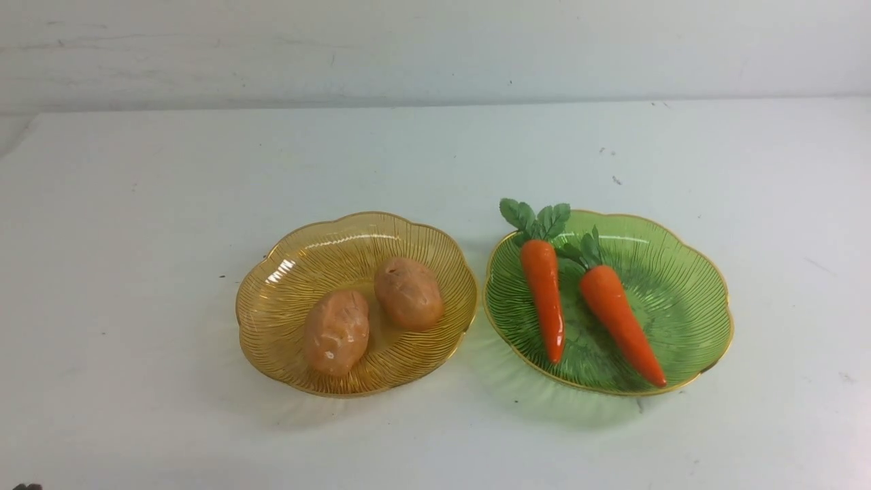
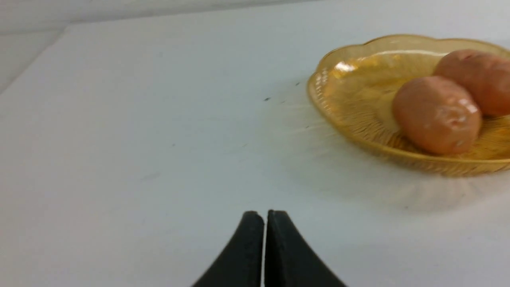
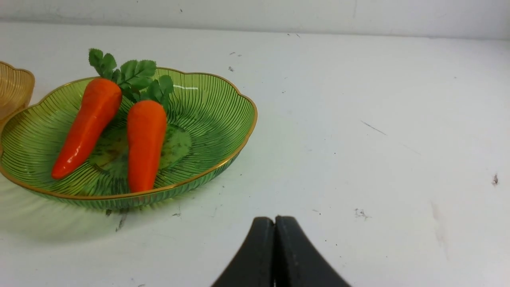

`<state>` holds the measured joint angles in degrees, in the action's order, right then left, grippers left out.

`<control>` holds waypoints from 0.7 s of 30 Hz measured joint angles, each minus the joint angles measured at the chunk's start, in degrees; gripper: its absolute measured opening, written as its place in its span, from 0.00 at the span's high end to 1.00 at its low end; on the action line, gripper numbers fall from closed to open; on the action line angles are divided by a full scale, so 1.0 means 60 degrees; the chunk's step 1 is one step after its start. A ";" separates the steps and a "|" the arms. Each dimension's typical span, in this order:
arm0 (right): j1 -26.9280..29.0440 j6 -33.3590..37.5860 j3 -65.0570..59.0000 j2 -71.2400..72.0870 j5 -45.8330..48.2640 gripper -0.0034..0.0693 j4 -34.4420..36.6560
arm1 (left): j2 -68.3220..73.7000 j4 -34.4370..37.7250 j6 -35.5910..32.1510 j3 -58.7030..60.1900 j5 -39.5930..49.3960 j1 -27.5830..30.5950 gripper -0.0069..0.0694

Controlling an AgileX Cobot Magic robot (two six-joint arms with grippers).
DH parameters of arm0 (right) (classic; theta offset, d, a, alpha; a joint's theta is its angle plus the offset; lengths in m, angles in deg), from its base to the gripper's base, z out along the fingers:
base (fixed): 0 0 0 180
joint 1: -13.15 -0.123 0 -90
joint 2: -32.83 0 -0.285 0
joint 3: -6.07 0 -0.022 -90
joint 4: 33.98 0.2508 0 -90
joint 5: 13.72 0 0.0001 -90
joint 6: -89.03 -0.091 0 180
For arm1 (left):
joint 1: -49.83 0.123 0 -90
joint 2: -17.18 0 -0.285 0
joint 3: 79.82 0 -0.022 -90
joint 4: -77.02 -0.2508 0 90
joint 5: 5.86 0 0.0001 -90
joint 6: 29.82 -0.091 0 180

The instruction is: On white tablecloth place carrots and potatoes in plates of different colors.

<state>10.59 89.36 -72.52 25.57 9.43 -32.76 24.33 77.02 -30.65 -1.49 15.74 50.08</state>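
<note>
White tablecloth (image 1: 136, 224) covers the whole work surface, smooth and plain, marked only by a few small dark specks, most of them toward its far right corner. Behind its far edge stands a pale, scuffed wall (image 1: 435, 47).

Two ribbed, translucent plates with scalloped, gold-edged rims sit side by side around the middle of the cloth, their rims almost touching. The amber-yellow plate (image 1: 272, 299) is on the left and holds both potatoes. The near potato (image 1: 337, 331) and the far potato (image 1: 408, 292) are oval, tan-orange and mottled, with dimpled skin; they lie close together, nearly touching, a little right of the plate's centre.

The green plate (image 1: 687, 299) on the right holds both carrots. The left carrot (image 1: 543, 296) and the right carrot (image 1: 620, 321) are glossy orange and taper to points aimed at the near edge of the cloth, while their green fabric leaves (image 1: 537, 219) reach the plate's far rim. The right carrot's tip rests at the near rim.

Only a tip of the left gripper shows in the front view, at the near left corner. In its wrist view the left gripper (image 2: 265, 215) has its black fingers pressed together with nothing between them, over bare cloth, apart from the amber plate. The right gripper (image 3: 274, 221) is likewise closed and empty, over bare cloth near the green plate.
</note>
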 joint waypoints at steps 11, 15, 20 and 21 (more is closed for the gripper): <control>0.0000 0.0000 0.0000 0.0000 0.0000 0.97 0.0011 | -0.0010 0.0000 0.0000 0.0083 0.0056 -0.0454 0.91; 0.0000 0.0000 0.0000 0.0000 0.0000 0.97 0.0011 | -0.0010 0.0000 -0.0008 0.0083 0.0056 -0.0495 0.91; 0.0000 0.0000 0.0000 0.0000 0.0000 0.97 0.0011 | -0.0010 0.0000 -0.0008 0.0083 0.0056 -0.0495 0.91; 0.0000 0.0000 0.0000 0.0000 0.0000 0.97 0.0011 | -0.0010 0.0000 -0.0008 0.0083 0.0056 -0.0495 0.91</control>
<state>10.59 89.36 -72.52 25.57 9.43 -32.69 24.27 77.02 -30.70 -0.99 16.07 47.11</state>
